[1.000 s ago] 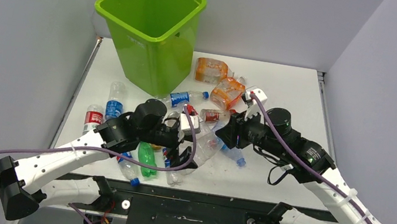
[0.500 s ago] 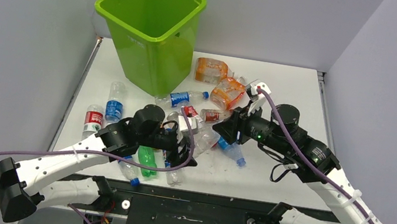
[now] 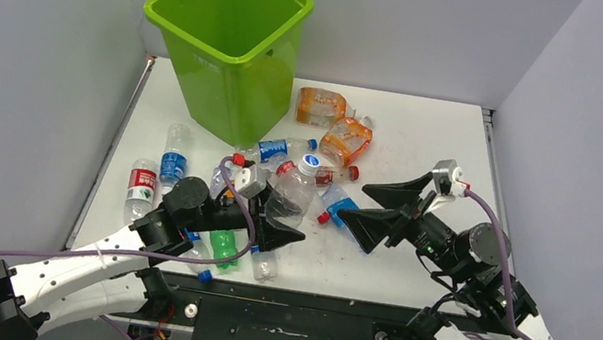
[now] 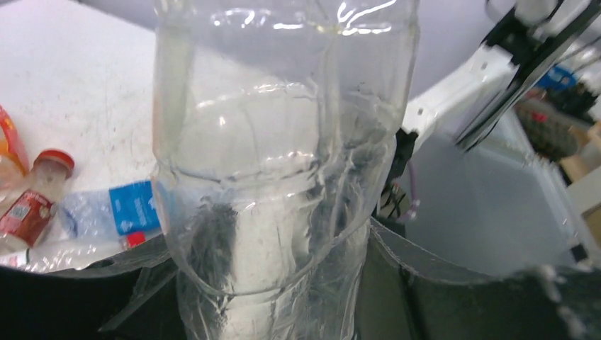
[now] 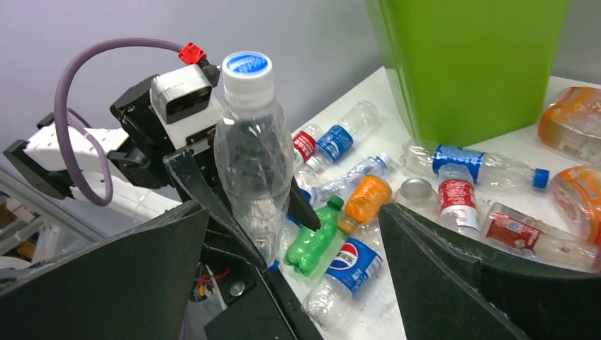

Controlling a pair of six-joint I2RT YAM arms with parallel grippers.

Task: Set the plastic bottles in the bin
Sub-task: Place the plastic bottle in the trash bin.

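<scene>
Plastic bottles (image 3: 175, 158) lie on their sides across the table (image 3: 437, 145), most of them in front of and beside the bin (image 3: 229, 87).

Top external view:
- The bin stands upright at the far left of the table.
- My left gripper (image 3: 276, 225) is clamped on one clear bottle (image 3: 293, 191). It holds the bottle upright, cap up, above the pile at the near side, well apart from the bin.
- My right gripper (image 3: 353, 202) is spread wide and carries nothing. It sits just beside the held bottle, on its right.

Left wrist view:
- The clear bottle fills the frame between my dark fingers (image 4: 453, 283).
- Its wall shows creases at the grip, so I judge it thin and easily deformed.

Right wrist view:
- The held bottle shows its white-and-blue cap (image 5: 246, 71) uppermost, with the bin wall behind and to the right.
- Nothing lies between my right fingers.

Step in hand, as I judge it: handover of the gripped bottle to my right gripper. The next move calls for closing my right gripper on it, and only then opening my left
</scene>
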